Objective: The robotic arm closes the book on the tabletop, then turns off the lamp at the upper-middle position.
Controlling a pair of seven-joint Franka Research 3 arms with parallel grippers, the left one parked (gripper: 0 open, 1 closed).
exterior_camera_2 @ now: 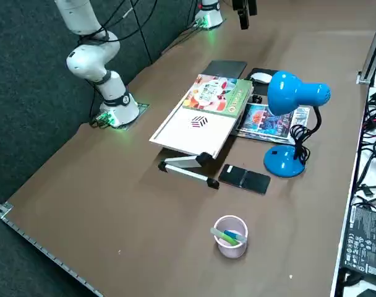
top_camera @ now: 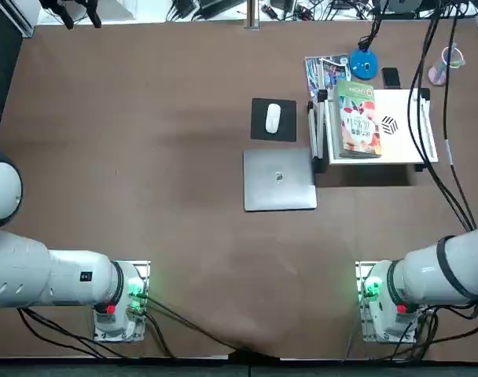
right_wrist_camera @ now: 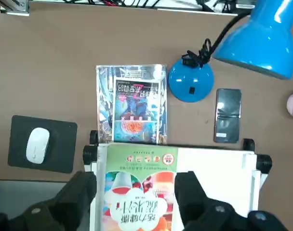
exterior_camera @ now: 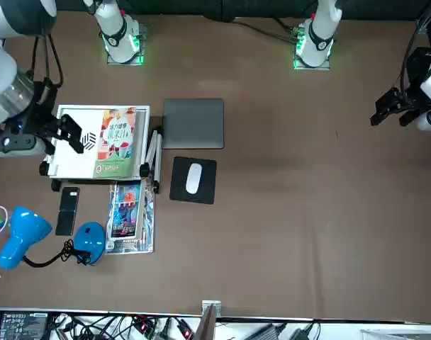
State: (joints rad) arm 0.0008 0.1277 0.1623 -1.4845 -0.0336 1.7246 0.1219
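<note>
The book (top_camera: 357, 119) lies closed, green cover up, on the left part of a white tilted stand (top_camera: 404, 137). It also shows in the front view (exterior_camera: 120, 142), the side view (exterior_camera_2: 219, 93) and the wrist view (right_wrist_camera: 137, 161). My right gripper (right_wrist_camera: 134, 182) hangs open well above the book, one finger over each side of its cover, touching nothing. From the front, the gripper (exterior_camera: 68, 132) shows as a black shape over the stand. The lamp's blue base (top_camera: 364, 64) stands just beyond the stand, with its blue head (exterior_camera_2: 296, 93) reaching out to one side of the base (right_wrist_camera: 191, 83).
A blue-toned magazine (right_wrist_camera: 131, 103) lies between the stand and the table's far edge. A black phone (right_wrist_camera: 228, 115) lies beside the lamp base. A white mouse (top_camera: 273, 118) on a black pad and a grey laptop (top_camera: 279, 179) lie left of the stand. A pink cup (exterior_camera_2: 230, 235) holds pens.
</note>
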